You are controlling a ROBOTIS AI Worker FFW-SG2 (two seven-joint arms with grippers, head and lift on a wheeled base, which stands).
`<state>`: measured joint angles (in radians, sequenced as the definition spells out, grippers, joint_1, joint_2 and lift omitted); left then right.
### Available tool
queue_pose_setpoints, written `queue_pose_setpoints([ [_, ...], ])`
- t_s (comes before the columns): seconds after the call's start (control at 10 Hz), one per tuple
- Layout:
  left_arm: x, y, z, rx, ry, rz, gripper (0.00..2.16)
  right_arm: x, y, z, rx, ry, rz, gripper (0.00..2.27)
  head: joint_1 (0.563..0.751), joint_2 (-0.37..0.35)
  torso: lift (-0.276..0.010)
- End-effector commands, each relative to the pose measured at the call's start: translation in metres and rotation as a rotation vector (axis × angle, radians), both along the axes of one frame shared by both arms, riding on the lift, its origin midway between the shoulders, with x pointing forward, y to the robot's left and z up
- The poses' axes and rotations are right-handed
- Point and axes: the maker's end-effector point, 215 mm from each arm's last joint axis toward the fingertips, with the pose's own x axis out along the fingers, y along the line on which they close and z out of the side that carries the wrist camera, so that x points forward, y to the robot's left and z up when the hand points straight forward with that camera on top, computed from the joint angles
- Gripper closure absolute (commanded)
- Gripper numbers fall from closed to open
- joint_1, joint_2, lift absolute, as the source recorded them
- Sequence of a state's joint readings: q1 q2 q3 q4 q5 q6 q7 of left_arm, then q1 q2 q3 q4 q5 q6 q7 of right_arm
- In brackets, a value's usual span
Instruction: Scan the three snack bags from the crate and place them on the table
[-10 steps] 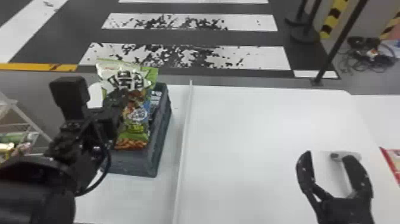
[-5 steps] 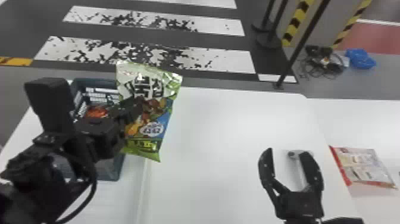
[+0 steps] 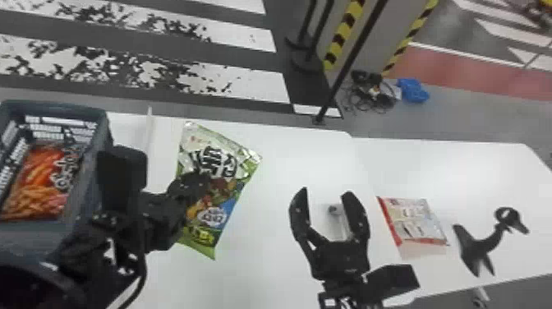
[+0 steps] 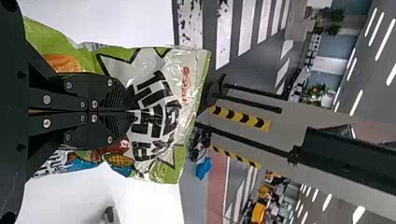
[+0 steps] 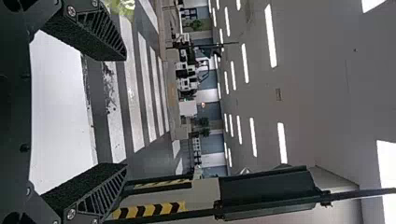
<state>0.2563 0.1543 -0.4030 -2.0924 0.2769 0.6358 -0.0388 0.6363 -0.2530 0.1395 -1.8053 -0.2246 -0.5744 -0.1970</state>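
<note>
My left gripper (image 3: 199,185) holds the green snack bag (image 3: 221,201) upright over the white table, just right of the crate (image 3: 53,107). In the left wrist view, the closed fingers of the left gripper (image 4: 133,112) press against the green bag (image 4: 184,88). An orange-red snack bag (image 3: 39,185) lies inside the crate. To the right of the green bag, my right gripper (image 3: 326,192) stands open with nothing gripped; its fingers are wide apart in its wrist view, where the right gripper (image 5: 125,112) shows too. A red-and-white bag (image 3: 415,222) lies flat farther right.
A thin white divider (image 3: 149,135) runs along the table beside the crate. A small pale object with a grey end (image 3: 334,210) lies beyond the right gripper. A black curved device (image 3: 484,244) stands at the far right of the white table (image 3: 464,172).
The head view has swung to the right. My left gripper has carried the green bag from over the crate rightward past the divider. The right gripper remains open.
</note>
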Motion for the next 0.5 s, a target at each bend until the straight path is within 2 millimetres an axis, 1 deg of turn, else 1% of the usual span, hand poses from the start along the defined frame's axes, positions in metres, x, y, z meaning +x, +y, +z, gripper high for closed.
queue_pose_setpoints([
  [0.0,-0.009,-0.031,-0.018,-0.01,0.005,-0.06,1.88,0.003,0.0,0.013,0.011,-0.027,-0.002,0.12,0.695,-0.35,-0.037],
  [0.2,-0.028,-0.057,-0.036,-0.04,0.053,-0.126,1.88,0.007,-0.006,0.024,0.016,-0.046,-0.01,0.12,0.695,-0.35,-0.037],
  [0.3,-0.039,-0.069,-0.049,-0.041,0.082,-0.156,1.88,0.007,-0.006,0.025,0.02,-0.048,-0.012,0.12,0.695,-0.35,-0.037],
  [0.4,-0.049,-0.081,-0.067,-0.043,0.121,-0.185,1.88,0.007,-0.006,0.024,0.021,-0.047,-0.011,0.12,0.695,-0.35,-0.037],
])
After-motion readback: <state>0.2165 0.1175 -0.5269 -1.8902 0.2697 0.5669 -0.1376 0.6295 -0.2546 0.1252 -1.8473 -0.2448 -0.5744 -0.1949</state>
